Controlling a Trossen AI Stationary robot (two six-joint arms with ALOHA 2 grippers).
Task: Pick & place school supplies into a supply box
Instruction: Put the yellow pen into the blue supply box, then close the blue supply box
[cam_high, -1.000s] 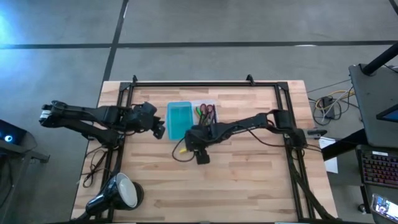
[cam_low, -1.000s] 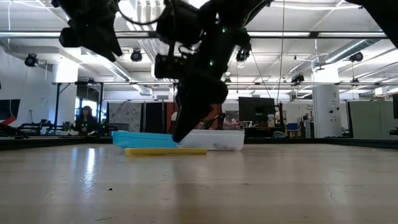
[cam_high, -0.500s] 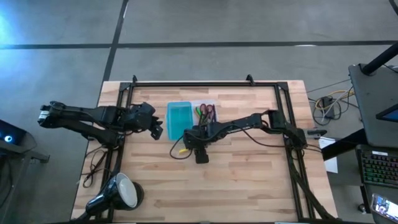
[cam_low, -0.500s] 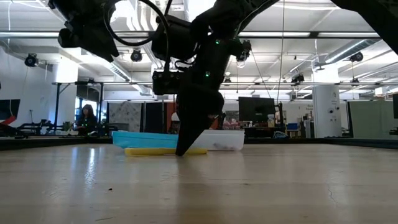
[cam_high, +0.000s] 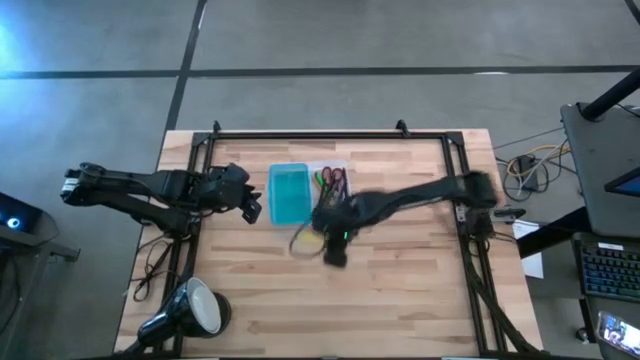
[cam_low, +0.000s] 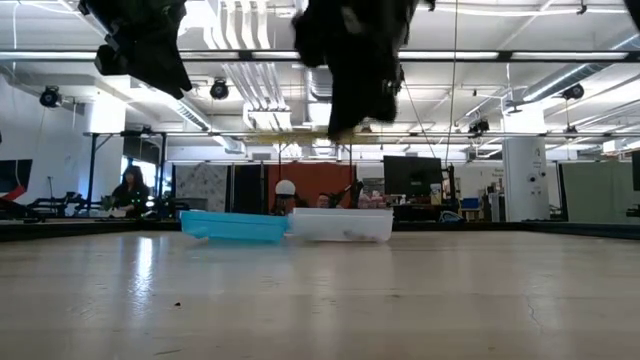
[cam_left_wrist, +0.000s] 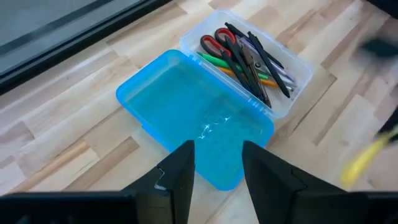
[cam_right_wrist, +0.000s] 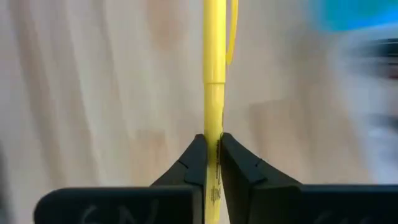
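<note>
The supply box lies open at mid-table, its turquoise half beside its clear half. Red-handled scissors, a green marker and dark pens lie in the clear half. Just on the near side of the box, my right gripper is shut on a yellow pen above the table. Left of the box, my left gripper hovers open with nothing in it, the turquoise half ahead of its fingertips. My right gripper pinches the yellow pen's barrel between its two fingers, which lie across it and point steeply down from above. The pen is lifted clear of the table and sticks out of the hold toward the table's left.
A black-and-white desk lamp stands at the near left corner. A black frame runs along the table's far and side edges. Bare wood spreads over the near and right parts of the table.
My right gripper has come down on the yellow pen lying in front of the box, shut on it and risen, rolling its wrist. The pen has left the table and hangs in the hold.
</note>
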